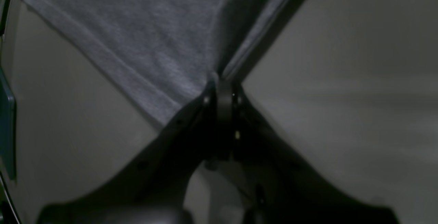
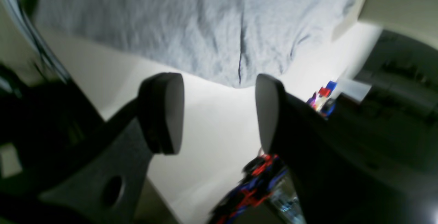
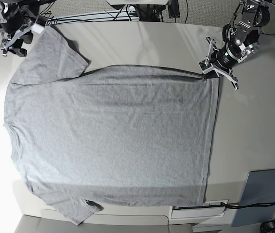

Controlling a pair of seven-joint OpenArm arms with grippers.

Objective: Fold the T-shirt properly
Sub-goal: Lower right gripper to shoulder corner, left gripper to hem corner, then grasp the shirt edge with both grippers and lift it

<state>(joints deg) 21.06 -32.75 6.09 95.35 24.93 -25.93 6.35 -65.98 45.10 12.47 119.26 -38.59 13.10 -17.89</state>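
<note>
The T-shirt (image 3: 113,141), heather-grey with its plain side up, lay spread across the table (image 3: 142,41): neck toward the base view's left, hem along the right, one sleeve at upper left and the other at the lower edge. No fold had yet been made. The left gripper (image 1: 222,80) was closed on the hem corner at the garment's upper right (image 3: 210,76); in the left wrist view the cloth rose taut into the pinched jaws, with the hem seam running away on either side. The right gripper (image 2: 219,111) stood partly open and empty, its two rounded pads (image 2: 164,113) well apart, poised near the sleeve at upper left (image 3: 16,41) without touching it. A grey-blue panel (image 3: 261,196) lay at lower right, clear of the shirt.

Risks, as judged from this arrangement: with only one corner held, carrying it across would probably drag the body askew and bunch the fabric. A thin pinch at the seam could slip under tension. The open gripper, closing too high, might take nothing.
</note>
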